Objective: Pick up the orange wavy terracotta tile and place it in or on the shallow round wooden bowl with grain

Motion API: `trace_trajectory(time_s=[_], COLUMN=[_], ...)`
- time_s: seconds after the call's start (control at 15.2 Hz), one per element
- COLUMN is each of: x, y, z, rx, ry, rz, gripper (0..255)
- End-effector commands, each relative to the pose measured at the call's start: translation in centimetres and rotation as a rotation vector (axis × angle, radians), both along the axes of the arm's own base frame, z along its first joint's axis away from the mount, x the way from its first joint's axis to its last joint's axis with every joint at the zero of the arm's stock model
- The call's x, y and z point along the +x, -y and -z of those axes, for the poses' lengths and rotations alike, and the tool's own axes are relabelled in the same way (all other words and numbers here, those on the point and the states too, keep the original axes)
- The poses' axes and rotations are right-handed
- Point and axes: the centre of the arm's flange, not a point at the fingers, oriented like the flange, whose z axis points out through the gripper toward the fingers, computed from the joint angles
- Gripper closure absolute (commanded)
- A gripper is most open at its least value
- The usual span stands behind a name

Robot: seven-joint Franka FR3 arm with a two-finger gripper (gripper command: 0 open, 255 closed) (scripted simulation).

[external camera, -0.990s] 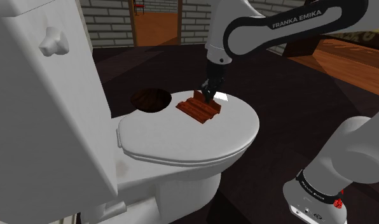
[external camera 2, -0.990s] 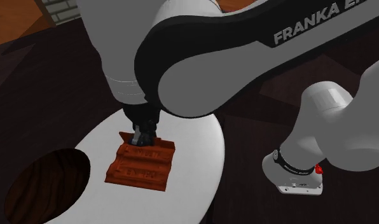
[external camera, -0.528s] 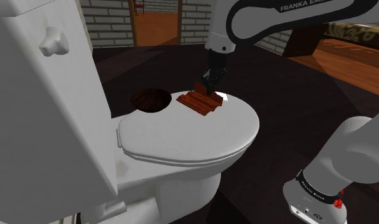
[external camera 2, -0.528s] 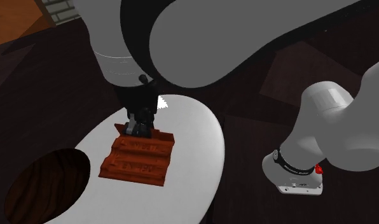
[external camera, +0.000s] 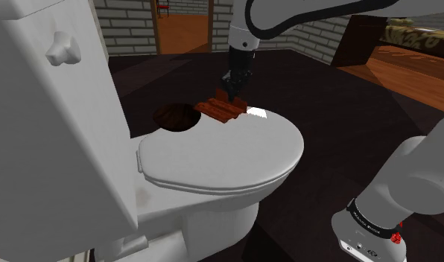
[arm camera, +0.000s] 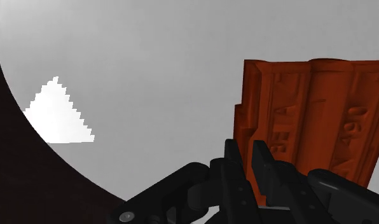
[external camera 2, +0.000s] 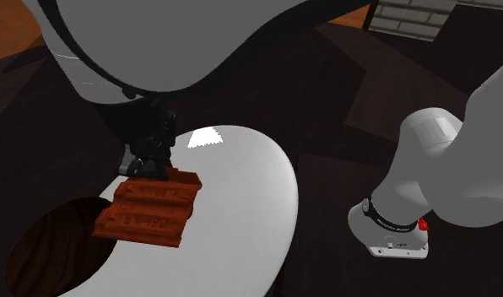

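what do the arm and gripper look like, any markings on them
The arm has smooth white rounded links with dark grey joint sections. The gripper is all black, with two slim fingers. Near the base, a black ring carries small white lettering, with a red spot beside it.

White arm (external camera: 414, 179), dark joints (external camera: 371, 220), black fingers (arm camera: 235, 170)

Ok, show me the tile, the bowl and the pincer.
tile (external camera 2: 148, 211): second exterior view, middle of its ribbed top face.
bowl (external camera: 173, 117): shoulder view, bare dark inside.
pincer (external camera 2: 147, 169): second exterior view, fingertips shut on the tile's edge.
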Motion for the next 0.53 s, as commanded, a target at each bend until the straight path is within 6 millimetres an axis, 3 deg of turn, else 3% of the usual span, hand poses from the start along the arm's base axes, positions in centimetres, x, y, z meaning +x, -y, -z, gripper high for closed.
trace_trajectory(time_s=[0.0, 0.46], x=[2.2, 10.7], y=[-1.1, -4.7], z=[-0.3, -1.1], rx=[0.001, 0.001], ry=[0.000, 0.000], rz=[0.000, 0.000], gripper=[255, 255])
